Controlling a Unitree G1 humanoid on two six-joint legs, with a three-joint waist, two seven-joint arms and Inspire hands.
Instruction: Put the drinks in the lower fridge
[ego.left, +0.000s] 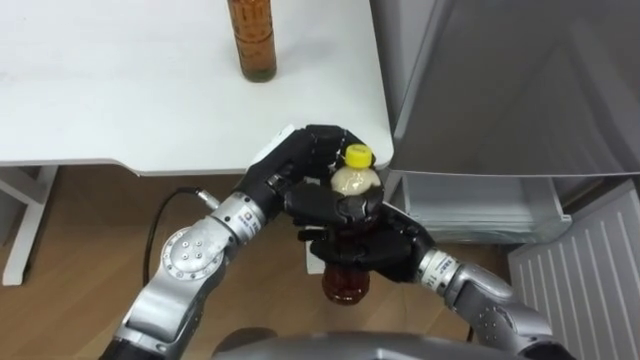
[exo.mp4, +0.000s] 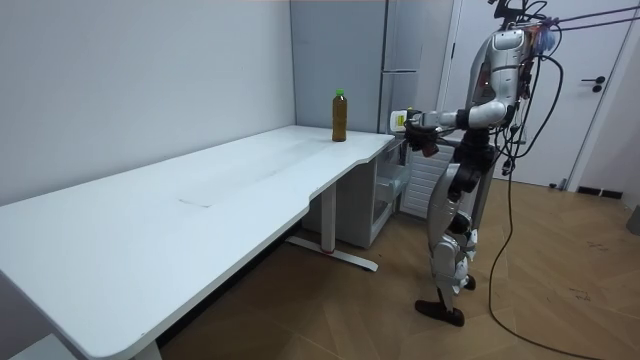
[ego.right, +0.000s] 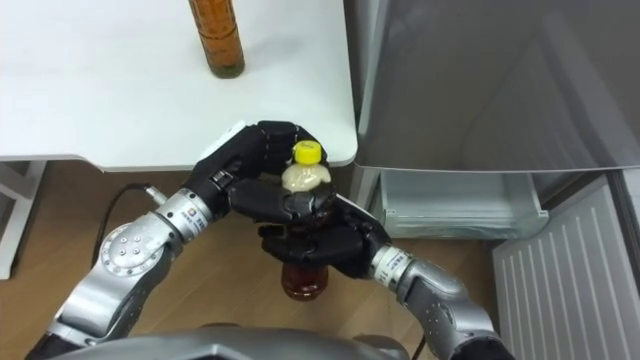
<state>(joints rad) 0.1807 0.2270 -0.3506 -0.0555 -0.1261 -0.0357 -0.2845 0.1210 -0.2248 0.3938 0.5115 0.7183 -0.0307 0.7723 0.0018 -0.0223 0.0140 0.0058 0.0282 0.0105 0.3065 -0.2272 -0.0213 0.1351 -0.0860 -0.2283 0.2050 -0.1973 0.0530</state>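
Both hands curl round the yellow-capped bottle (ego.left: 351, 184) at frame centre: left hand (ego.left: 298, 160) by its neck, right hand (ego.left: 368, 246) at its middle. A clumsy release could drop it short of the open fridge drawer (ego.left: 480, 205), right of frame. A second bottle (ego.left: 252, 40) waits on the worktop (ego.left: 120, 90), top of frame.
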